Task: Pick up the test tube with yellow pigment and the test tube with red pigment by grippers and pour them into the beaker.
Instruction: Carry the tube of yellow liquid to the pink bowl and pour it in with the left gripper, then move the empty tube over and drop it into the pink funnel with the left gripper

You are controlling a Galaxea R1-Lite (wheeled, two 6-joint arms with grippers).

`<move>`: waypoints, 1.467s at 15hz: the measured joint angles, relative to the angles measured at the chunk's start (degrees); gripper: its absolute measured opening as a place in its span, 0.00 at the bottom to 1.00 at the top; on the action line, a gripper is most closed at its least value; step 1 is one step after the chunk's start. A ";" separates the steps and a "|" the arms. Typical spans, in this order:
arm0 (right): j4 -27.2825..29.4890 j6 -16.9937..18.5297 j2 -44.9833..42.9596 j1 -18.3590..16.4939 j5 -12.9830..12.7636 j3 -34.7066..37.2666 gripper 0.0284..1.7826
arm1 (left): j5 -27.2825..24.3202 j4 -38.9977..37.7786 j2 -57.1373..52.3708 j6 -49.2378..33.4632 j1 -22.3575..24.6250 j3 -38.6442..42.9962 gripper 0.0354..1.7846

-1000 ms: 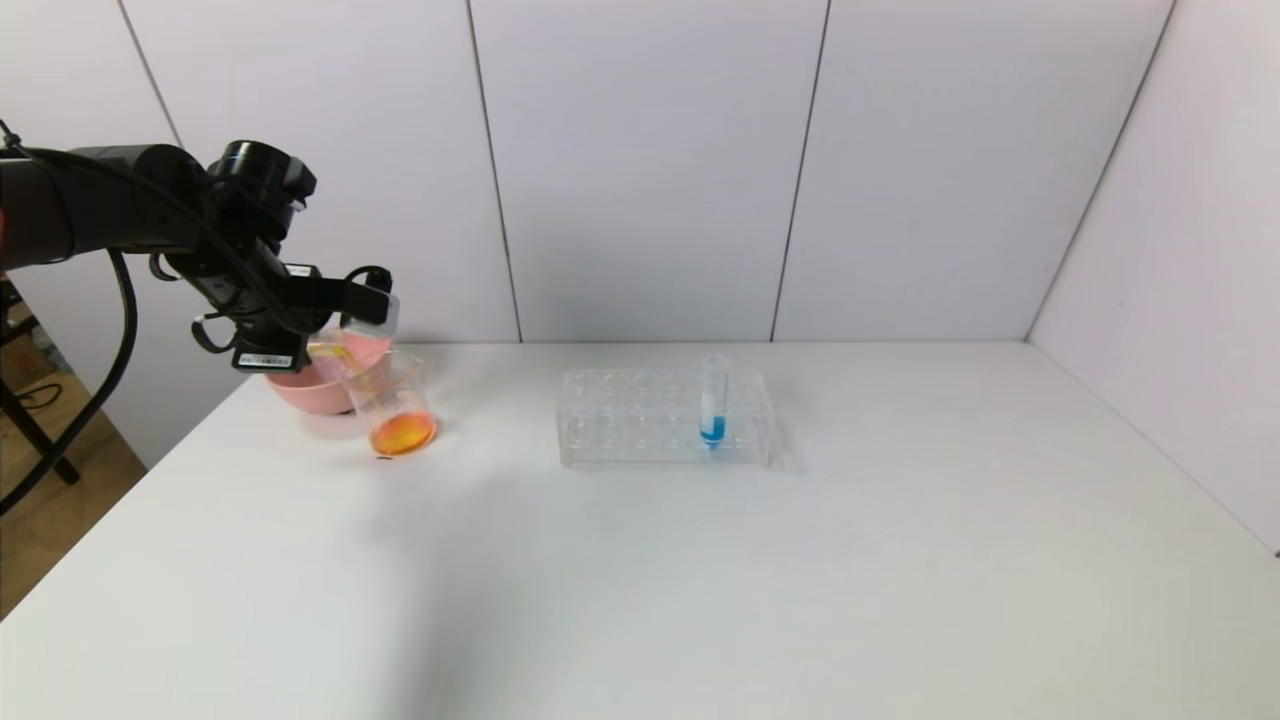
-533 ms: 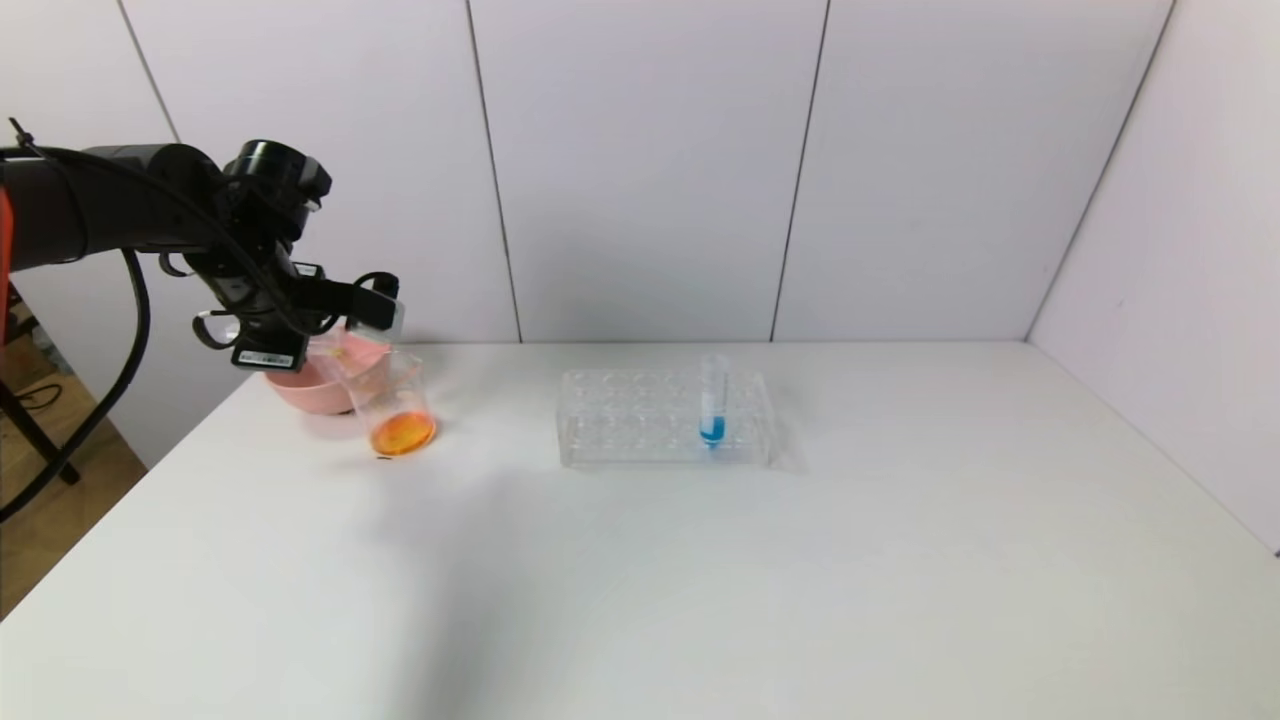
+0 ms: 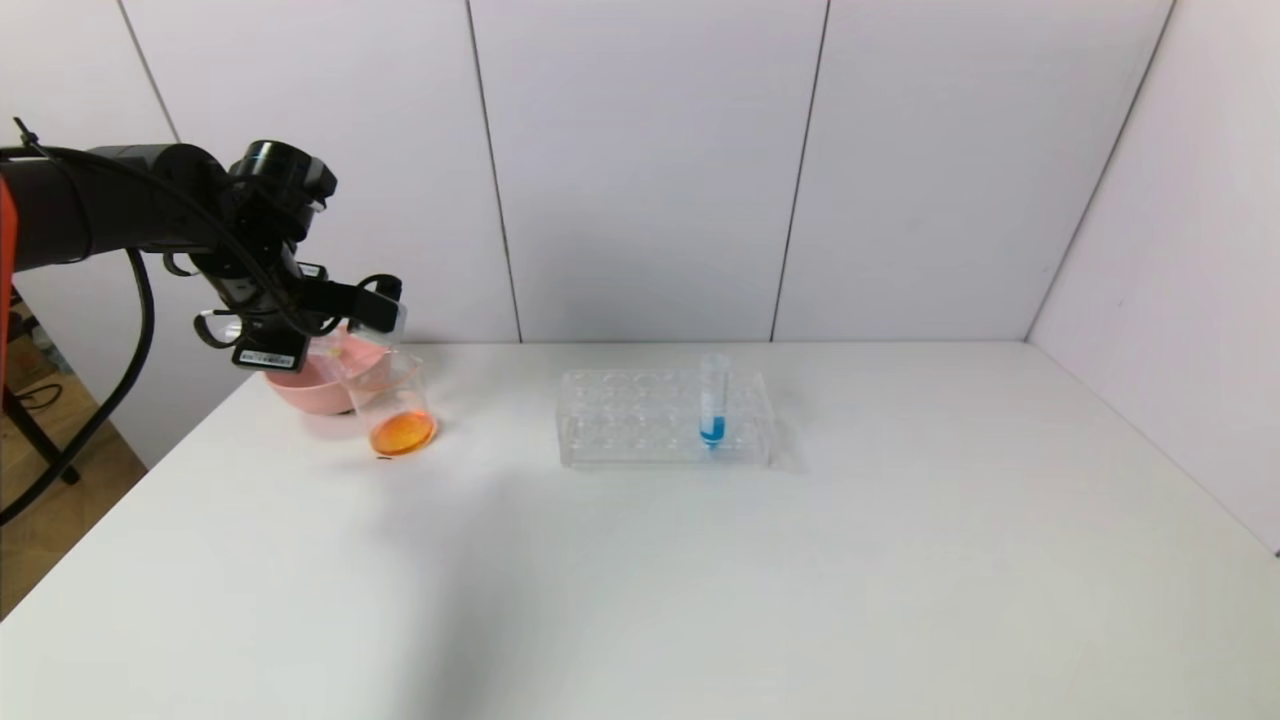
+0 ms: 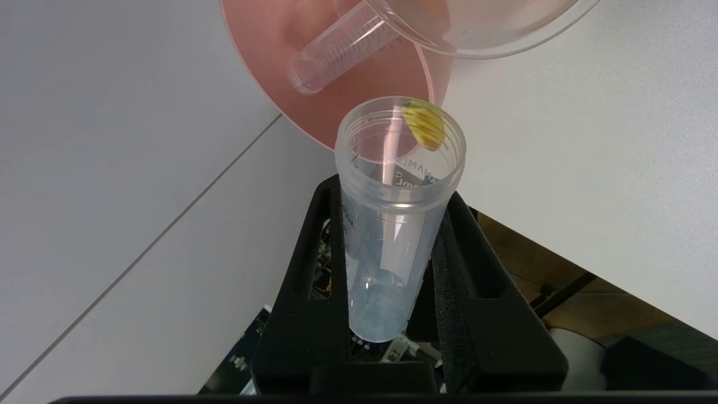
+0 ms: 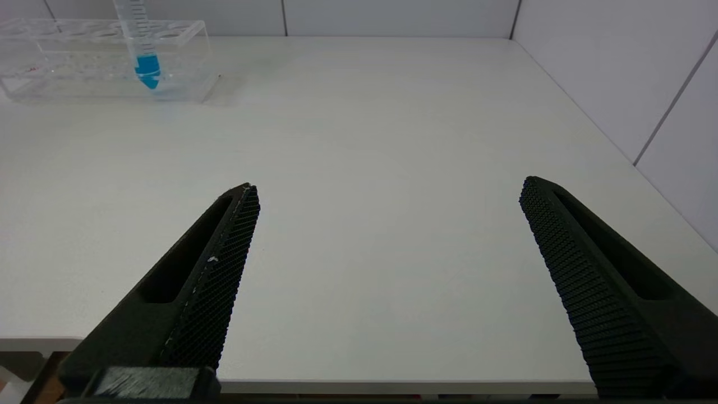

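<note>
The left claw (image 4: 392, 269) grips a clear test tube with yellow pigment (image 4: 399, 185), closed firmly around its lower body. The tube is nearly emptied: only a small yellow smear clings just inside its open mouth, and the rest of it looks colourless, with printed graduation marks.

Just beyond the tube's mouth sits the beaker (image 3: 395, 405) on the white worktop (image 3: 700, 560), holding a shallow orange pool at its bottom (red and yellow apparently already mixed). Touching the beaker, on the same side as the claw, is a pink bowl (image 3: 300, 390) with another empty clear tube (image 4: 342, 53) lying inside it, probably the spent test tube with red pigment.

Judging from this, both pours look essentially done; what remains is likely setting the yellow tube down.

Well away from the left claw stands a clear rack (image 3: 665, 418) holding one tube of blue liquid (image 3: 712, 405). The right claw (image 5: 387, 286) hovers low over bare worktop, fingers spread wide, holding nothing.
</note>
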 joint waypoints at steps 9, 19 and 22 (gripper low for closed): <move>0.00 0.00 0.00 0.02 -0.02 0.00 0.95 | -0.09 -0.09 -0.33 -0.76 0.02 0.30 0.23; 0.00 -0.02 0.00 0.02 -0.02 -0.02 0.95 | -12.18 -0.35 -4.16 -21.89 0.93 0.44 0.23; 0.00 0.00 0.00 0.00 -0.02 -0.02 0.95 | -12.29 -2.36 -5.40 -28.93 0.99 0.33 0.23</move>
